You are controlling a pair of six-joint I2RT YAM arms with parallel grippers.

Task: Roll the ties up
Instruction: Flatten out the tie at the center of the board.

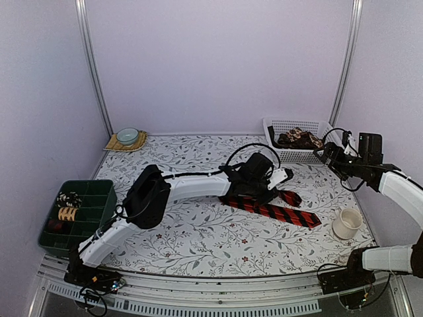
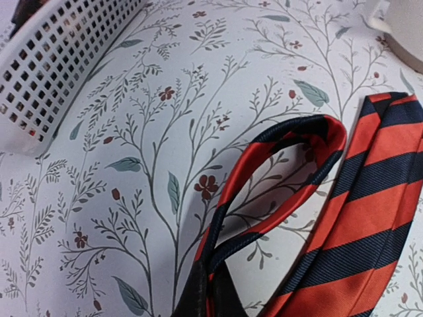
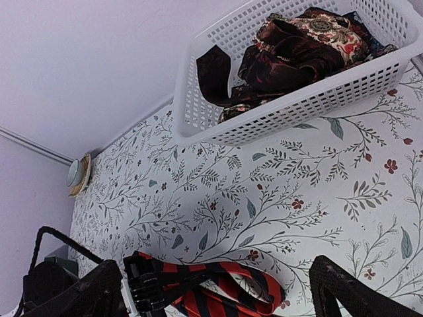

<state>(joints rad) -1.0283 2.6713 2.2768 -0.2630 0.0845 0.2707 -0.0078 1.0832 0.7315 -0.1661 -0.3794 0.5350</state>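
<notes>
A red tie with black diagonal stripes (image 1: 291, 214) lies across the middle of the floral tablecloth. Its narrow end is bent back into a small loop (image 2: 277, 165). My left gripper (image 2: 211, 290) is shut on that end, with both layers of fabric pinched between its dark fingers. From above, the left gripper (image 1: 277, 181) sits over the middle of the tie's length. More ties (image 3: 297, 39), brown-patterned and maroon, are heaped in the white basket (image 3: 198, 99). My right gripper (image 3: 218, 290) is open and hovers near the basket, holding nothing. Rolled ties (image 1: 68, 212) sit in a green bin.
The white basket (image 1: 271, 125) stands at the back right. The green compartment bin (image 1: 92, 188) is at the left edge. A white mug (image 1: 347, 223) stands right of the striped tie. A small bowl on a mat (image 1: 127, 136) sits at the back left.
</notes>
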